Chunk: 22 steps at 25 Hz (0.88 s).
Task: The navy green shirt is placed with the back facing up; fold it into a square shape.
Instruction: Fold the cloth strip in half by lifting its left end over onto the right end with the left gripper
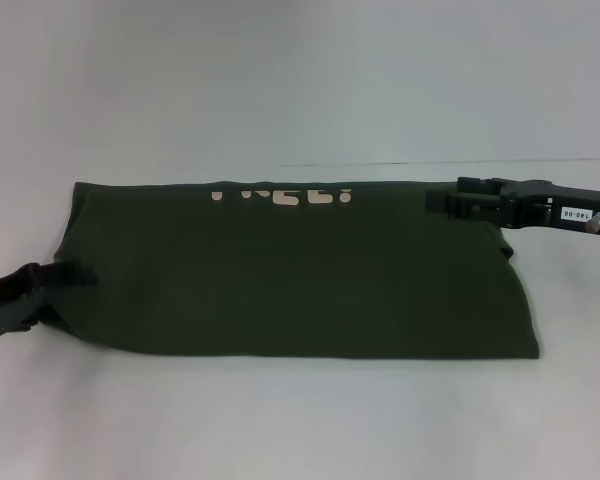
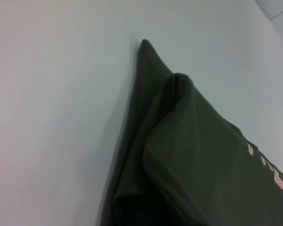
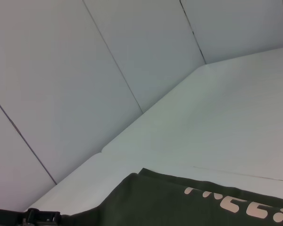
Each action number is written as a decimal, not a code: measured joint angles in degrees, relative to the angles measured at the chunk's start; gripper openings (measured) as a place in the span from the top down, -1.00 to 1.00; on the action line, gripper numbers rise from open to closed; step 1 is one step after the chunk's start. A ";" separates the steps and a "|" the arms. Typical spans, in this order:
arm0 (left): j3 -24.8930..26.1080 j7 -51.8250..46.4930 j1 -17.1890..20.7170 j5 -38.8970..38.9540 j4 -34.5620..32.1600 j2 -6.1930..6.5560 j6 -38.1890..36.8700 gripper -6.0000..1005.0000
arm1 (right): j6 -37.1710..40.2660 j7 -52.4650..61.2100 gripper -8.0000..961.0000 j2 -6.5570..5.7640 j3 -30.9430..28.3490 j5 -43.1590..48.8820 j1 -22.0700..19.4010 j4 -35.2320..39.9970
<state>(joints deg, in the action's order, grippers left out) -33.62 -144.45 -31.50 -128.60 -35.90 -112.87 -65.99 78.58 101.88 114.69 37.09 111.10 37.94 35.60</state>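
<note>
One gripper at the shirt's left end, one hovering above its right end, and no subject needed for what comes next. Lying flat on the white table, already folded into a long band, pale lettering peeking along the far edge. Left gripper at the left end, at the bunched cloth there, though fingers too buried to tell clenched from released. Right gripper at the far right corner, over the cloth edge; open, gripping nothing. Left wrist view showing cloth raised in a peaked ridge, but whether any lift is under way impossible to tell.

Judging by this, next fold probably end over end to make the square. Best done by lifting both layers together, keeping the edge taut, carrying it across low and level, laying it down square with the opposite edge. Risk: only the top layer caught, or the near hem dragging crooked.

Nothing else on the table; wall panels behind, well clear. No obstacle in sight.
</note>
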 joint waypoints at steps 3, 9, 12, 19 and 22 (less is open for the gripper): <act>0.04 0.49 -0.07 0.08 -0.02 -0.08 0.04 -0.71 | -0.03 -0.05 -0.87 0.00 0.00 0.00 -0.03 0.00; -0.13 0.76 0.00 -0.12 -0.02 -0.23 0.71 -0.69 | -0.18 -0.11 -0.87 0.00 -0.01 0.00 -0.09 0.00; -0.02 1.72 0.14 -0.22 -0.02 -0.29 1.89 -0.68 | -0.25 -0.11 -0.87 0.00 -0.01 0.00 -0.02 0.00; 0.26 4.03 0.55 0.09 0.20 -0.26 3.96 -0.50 | -0.23 -0.11 -0.87 0.00 -0.01 -0.10 -0.06 0.00; 0.29 4.20 0.56 0.11 0.22 -0.30 4.21 -0.24 | -0.20 -0.11 -0.87 0.00 -0.01 -0.16 -0.06 0.00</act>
<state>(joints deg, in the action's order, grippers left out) -33.33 -140.24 -30.94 -128.49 -35.68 -113.17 -61.78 78.38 101.77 114.69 37.09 110.93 37.88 35.59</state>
